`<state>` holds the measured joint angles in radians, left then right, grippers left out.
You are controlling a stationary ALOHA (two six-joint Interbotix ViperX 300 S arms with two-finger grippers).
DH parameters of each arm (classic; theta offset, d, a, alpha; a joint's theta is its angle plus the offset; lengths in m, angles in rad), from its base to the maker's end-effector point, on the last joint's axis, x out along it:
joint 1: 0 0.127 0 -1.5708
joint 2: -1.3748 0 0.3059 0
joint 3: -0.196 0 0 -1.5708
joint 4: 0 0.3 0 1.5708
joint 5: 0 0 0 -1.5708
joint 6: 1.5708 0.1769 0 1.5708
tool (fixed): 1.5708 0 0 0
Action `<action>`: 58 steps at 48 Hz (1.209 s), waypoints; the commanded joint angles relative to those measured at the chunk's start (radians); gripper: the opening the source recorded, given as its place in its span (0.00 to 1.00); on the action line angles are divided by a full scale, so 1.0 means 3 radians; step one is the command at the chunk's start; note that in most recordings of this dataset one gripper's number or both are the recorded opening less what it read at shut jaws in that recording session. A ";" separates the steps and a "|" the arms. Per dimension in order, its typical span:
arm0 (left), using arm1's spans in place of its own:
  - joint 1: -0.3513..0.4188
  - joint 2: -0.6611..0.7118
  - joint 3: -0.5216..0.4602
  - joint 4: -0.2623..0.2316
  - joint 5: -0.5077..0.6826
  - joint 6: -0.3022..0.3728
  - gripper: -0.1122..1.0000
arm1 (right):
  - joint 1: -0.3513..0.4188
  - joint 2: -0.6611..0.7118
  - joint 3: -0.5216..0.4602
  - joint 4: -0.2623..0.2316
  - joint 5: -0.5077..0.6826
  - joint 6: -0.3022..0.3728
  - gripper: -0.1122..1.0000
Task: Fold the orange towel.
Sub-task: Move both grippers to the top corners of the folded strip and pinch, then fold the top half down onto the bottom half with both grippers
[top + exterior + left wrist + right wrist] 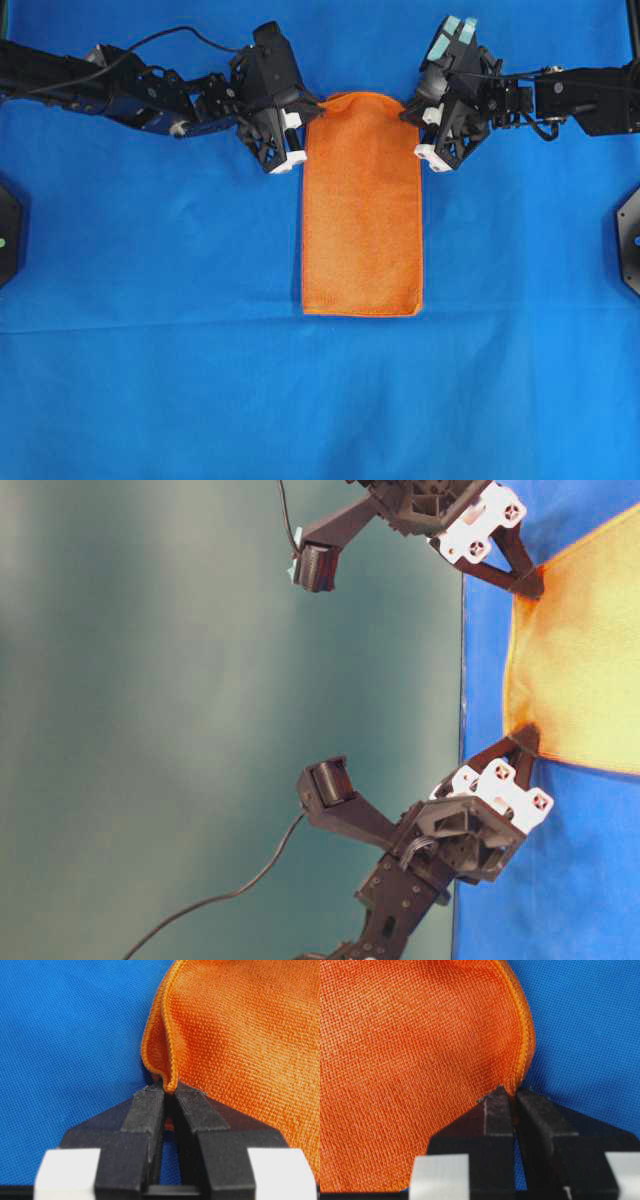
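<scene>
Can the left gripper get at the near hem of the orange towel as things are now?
Probably not yet: the left gripper is shut on the orange towel at its far corner. The blue cloth beside is bare, though.

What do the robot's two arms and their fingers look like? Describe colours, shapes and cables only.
Both arms are black with angular, blocky links. The left gripper and right gripper have tapering black fingers on white blocks. A thin black cable loops off the left arm. A pale blue-green part tops the right arm.
</scene>
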<state>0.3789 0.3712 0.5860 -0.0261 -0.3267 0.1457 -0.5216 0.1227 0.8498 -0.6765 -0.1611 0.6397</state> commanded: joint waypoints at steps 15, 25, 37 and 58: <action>0.0097 -0.0481 -0.0026 0.0000 0.0118 0.0169 0.12 | 0.0010 -0.0532 -0.0010 0.0005 0.0358 -0.0020 0.14; 0.0056 -0.0511 0.0020 0.0000 0.0189 0.0097 0.12 | 0.0031 -0.0552 -0.0010 0.0000 0.0373 -0.0036 0.14; -0.0118 -0.0798 0.0159 0.0000 0.0251 0.0092 0.12 | 0.0302 -0.0890 0.0036 0.0005 0.0583 0.0010 0.14; -0.0839 -0.1150 0.0588 -0.0010 0.0256 -0.0020 0.12 | 0.1335 -0.1176 0.0148 0.0220 0.1038 0.0312 0.14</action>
<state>0.1718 0.0552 0.7578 -0.0261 -0.2470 0.1427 -0.1657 -0.2117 0.8989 -0.6228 0.1365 0.7179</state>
